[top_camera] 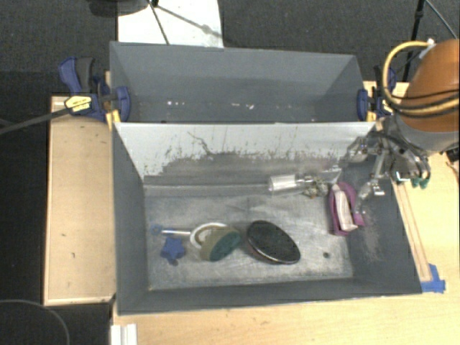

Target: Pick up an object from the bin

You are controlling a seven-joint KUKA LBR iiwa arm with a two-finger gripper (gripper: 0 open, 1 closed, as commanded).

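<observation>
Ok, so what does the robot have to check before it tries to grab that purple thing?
1. Target close by: the purple thing lies right beside the gripper, at the right of the bin: ok.
2. Gripper centred over it: it sits off towards the thing's upper right: not ok.
3. Gripper's height above it: cannot tell.
4. Neighbours out of the way: the silvery piece and the black oval disc lie apart from it: ok.
5. Room beside the sloped right wall: the purple thing lies near its foot: cannot tell.
</observation>
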